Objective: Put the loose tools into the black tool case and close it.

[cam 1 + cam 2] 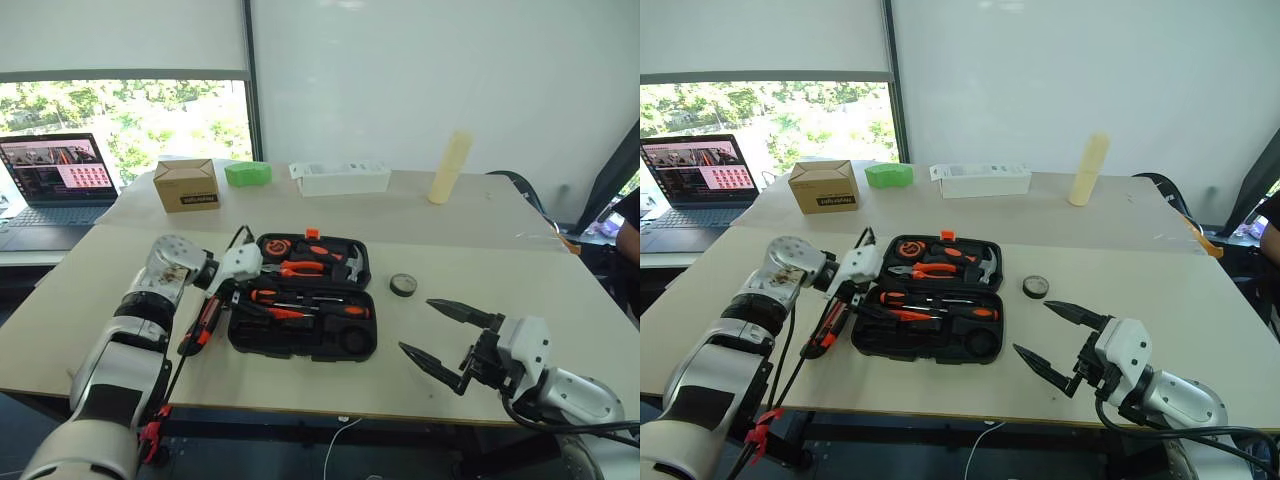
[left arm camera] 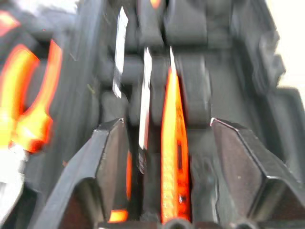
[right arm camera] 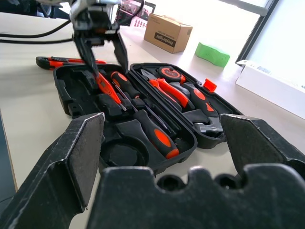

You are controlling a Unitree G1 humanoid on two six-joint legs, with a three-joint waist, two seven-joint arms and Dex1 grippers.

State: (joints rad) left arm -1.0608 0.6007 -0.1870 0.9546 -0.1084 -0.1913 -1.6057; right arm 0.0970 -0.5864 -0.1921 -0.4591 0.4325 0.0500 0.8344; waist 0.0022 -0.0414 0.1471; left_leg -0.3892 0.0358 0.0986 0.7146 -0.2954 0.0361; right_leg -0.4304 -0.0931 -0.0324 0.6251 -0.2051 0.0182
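Two pale tables (image 1: 470, 290) stand end to end before a white wall and a window with green trees outside; on the near one lies the black tool case (image 1: 303, 295), open flat, its orange latch at the far edge; the far half holds orange-handled pliers (image 1: 300, 268), a hammer and a tape measure, the near half holds screwdrivers (image 1: 312, 310) in their moulded slots; a utility knife (image 1: 201, 325) lies loose on the table just left of the case, and a small black tape roll (image 1: 403, 285) lies on the table to the right of it, apart from the case; on the far table stand a brown cardboard box (image 1: 186, 185) with a dark label whose writing is too small to read, a green object (image 1: 248, 173), a long white box (image 1: 342, 178) and a tall cream cylinder (image 1: 449, 167); an open laptop (image 1: 55, 178) sits at the far left, its screen lit but unreadable; the left gripper (image 3: 101, 50) hangs over the left end of the case's near half, fingers apart on either side of a slim orange tool (image 2: 172, 148) that rests in a slot, with nothing clamped; the right gripper (image 1: 440, 335) hovers over bare table right of the case, jaws spread wide and holding nothing.
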